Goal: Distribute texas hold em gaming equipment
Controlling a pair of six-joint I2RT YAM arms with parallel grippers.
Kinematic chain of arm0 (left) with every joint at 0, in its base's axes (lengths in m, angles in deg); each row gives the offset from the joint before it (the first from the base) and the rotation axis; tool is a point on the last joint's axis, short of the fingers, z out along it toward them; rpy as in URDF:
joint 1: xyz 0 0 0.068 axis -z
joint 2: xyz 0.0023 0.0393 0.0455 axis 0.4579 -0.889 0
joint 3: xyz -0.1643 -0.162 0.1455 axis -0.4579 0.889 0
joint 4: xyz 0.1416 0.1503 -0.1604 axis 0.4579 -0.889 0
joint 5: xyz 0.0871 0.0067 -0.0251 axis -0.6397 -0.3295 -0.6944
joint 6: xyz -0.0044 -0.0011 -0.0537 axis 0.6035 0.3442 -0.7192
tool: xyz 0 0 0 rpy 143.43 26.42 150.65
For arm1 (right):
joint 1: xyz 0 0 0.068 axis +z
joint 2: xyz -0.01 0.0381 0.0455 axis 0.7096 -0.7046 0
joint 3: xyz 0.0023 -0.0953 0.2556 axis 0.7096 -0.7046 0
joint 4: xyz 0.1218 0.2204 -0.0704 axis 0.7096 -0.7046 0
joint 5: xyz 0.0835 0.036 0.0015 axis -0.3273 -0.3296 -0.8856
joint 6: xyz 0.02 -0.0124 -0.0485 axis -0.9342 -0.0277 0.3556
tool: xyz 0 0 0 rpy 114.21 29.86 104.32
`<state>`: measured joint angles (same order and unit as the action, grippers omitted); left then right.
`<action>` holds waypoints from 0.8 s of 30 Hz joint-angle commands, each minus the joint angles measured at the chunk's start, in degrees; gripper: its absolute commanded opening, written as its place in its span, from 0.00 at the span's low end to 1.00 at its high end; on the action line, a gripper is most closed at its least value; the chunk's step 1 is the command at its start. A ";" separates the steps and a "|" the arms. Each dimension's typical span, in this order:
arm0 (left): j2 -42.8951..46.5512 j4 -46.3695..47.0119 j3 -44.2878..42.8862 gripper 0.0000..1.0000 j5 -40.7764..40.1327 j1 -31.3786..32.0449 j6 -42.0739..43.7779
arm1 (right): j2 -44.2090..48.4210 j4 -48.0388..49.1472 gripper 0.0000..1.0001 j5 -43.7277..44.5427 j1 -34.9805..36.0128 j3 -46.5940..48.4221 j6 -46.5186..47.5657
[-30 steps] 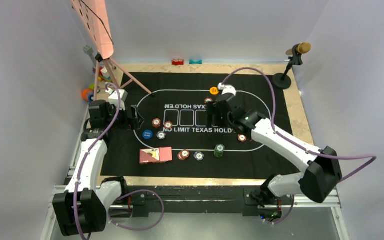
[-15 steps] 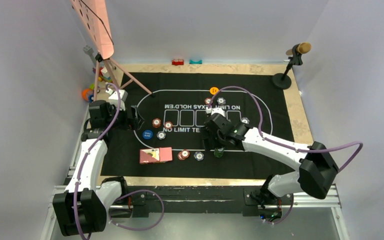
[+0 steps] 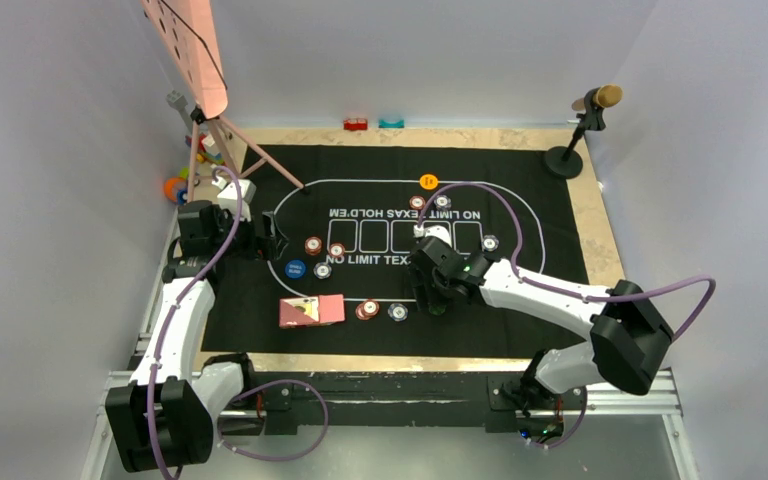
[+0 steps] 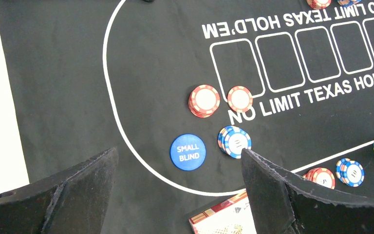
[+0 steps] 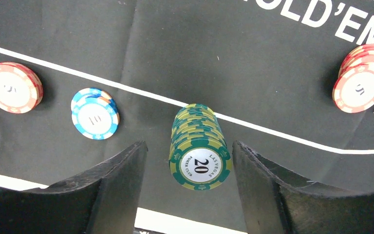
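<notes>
My right gripper [image 3: 438, 298] is open low over the mat, its jaws on either side of a tall green chip stack [image 5: 199, 156] without touching it. Red chips [image 5: 10, 87] and a blue chip [image 5: 95, 120] lie to its left, and a red stack [image 5: 361, 84] to its right. My left gripper [image 3: 272, 240] is open and empty at the mat's left, above the blue "SMALL BLIND" button [image 4: 188, 152]. Red stacks [image 4: 204, 100] and a blue stack [image 4: 234, 141] lie beside it. Pinkish-red cards [image 3: 311, 311] lie near the front. An orange button [image 3: 427, 181] lies far back.
The black printed mat [image 3: 560, 220] covers the table. A microphone stand [image 3: 572, 150] is at the back right. A pink board on a tripod [image 3: 195, 60] leans over the back left, with coloured toys [image 3: 182, 175] below it. Small blocks [image 3: 356, 124] sit at the far edge.
My right arm has swung from the far side near the orange button back toward the near edge and come down around the green chip stack. The left arm has not moved.
</notes>
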<state>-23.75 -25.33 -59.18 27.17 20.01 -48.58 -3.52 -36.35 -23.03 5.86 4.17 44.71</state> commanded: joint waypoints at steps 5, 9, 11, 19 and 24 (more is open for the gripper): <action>0.85 1.18 0.18 1.00 0.35 0.02 1.85 | -0.90 0.60 0.58 0.39 0.44 -0.16 -1.54; 0.79 1.58 0.46 1.00 0.36 0.01 2.04 | -1.02 0.68 0.45 0.64 0.42 -0.25 -1.77; 0.78 1.58 0.46 1.00 0.43 0.04 2.05 | -0.95 0.73 0.38 0.77 0.39 -0.34 -1.93; 1.55 1.50 0.63 1.00 0.78 -0.04 1.82 | -0.44 -2.32 0.08 1.60 0.35 3.12 -0.64; 1.75 1.56 0.46 1.00 0.89 0.00 1.40 | 0.40 -6.46 0.00 2.74 0.26 12.00 1.62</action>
<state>-23.18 -25.31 -58.79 27.20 20.01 -47.69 -4.35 -39.91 -22.64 5.91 7.45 44.56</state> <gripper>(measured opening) 0.995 0.461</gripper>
